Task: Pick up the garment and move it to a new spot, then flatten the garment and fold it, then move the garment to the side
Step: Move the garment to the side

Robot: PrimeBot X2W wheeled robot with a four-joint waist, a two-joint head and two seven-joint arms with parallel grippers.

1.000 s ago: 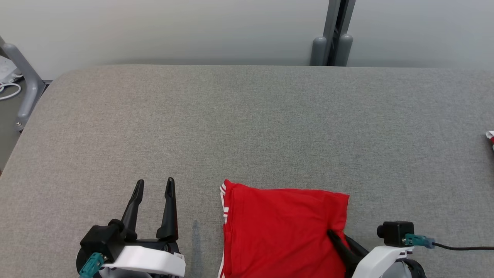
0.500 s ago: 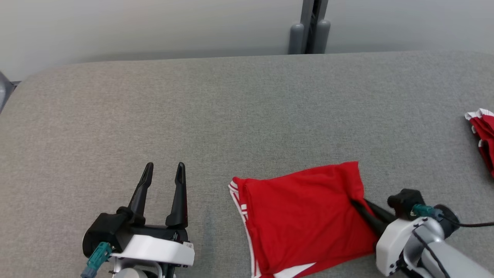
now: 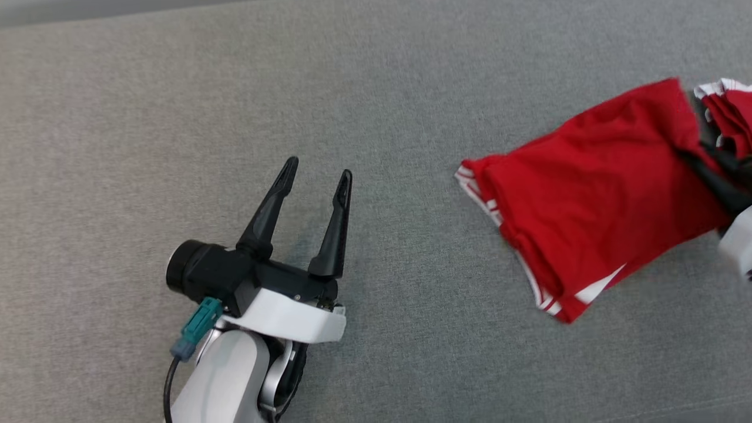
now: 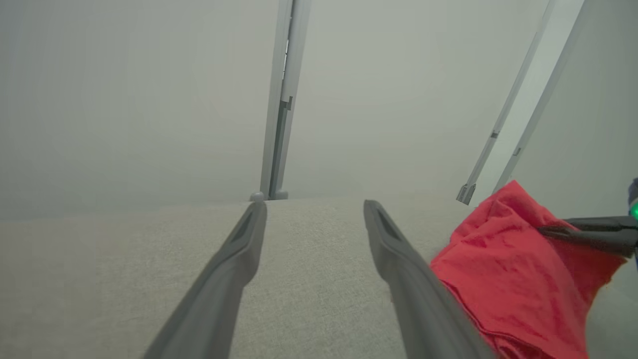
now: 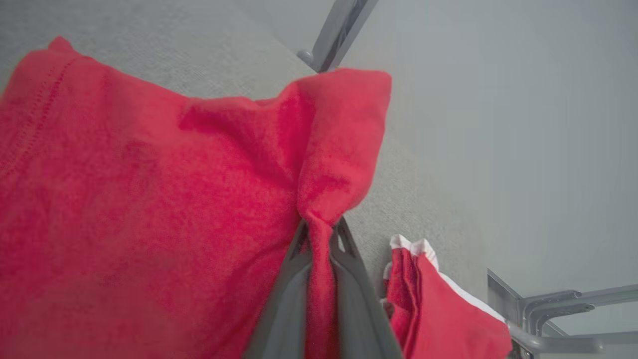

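Observation:
The garment (image 3: 593,200) is a folded red piece with white stripes, lying at the right of the grey padded table (image 3: 411,88) in the head view. My right gripper (image 3: 696,161) is shut on its far right edge, and the cloth bunches into a pinch there. The right wrist view shows the red fabric (image 5: 149,199) squeezed between my right gripper's (image 5: 321,227) two fingers. My left gripper (image 3: 319,167) stands open over bare table, well left of the garment and holding nothing. From the left wrist, the garment (image 4: 503,279) lies right of my open left gripper (image 4: 315,205).
A second red and white garment (image 3: 725,108) lies at the table's far right, just beyond the gripped edge, and also appears close by in the right wrist view (image 5: 438,314). Grey frame posts (image 4: 279,99) rise behind the table's far edge.
My right gripper has shut on the garment's right edge and dragged it rightward and away from me, turning it, toward the second red garment. The head camera has also shifted.

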